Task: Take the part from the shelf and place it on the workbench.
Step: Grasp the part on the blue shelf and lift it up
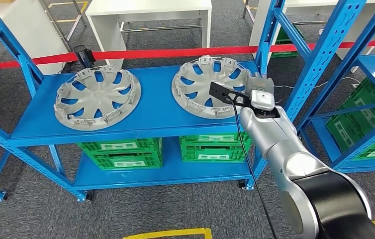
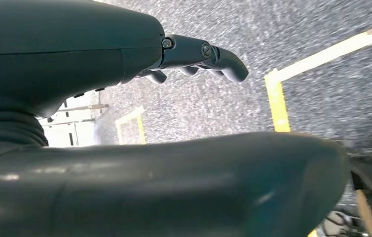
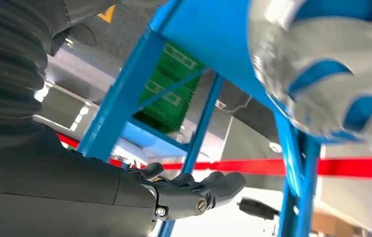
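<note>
- The part, a grey wheel cover with curved spokes, is lying flat on the top blue shelf at its right end, close to the upright post; in the right wrist view it is looming blurred just beyond the fingers
- It is looking like thin moulded plastic: probably light, fairly stiff but springy across the disc, smooth on the spokes, with small clips round the rim that could be snapping under a hard squeeze
- The outer rim nearest the robot, or a spoke opening where fingers can be hooking through, is seeming the soundest place to take hold
- The right robot hand is reaching in beside the part with its fingers loosely apart and holding nothing, not yet touching the part as far as I can judge
- The left robot hand is hanging over the grey floor, fingers gently curled, gripping nothing
- A second wheel cover is lying well apart at the left end of the same shelf
- Green crates are sitting on the lower level, and a red barrier tape is running behind the rack
</note>
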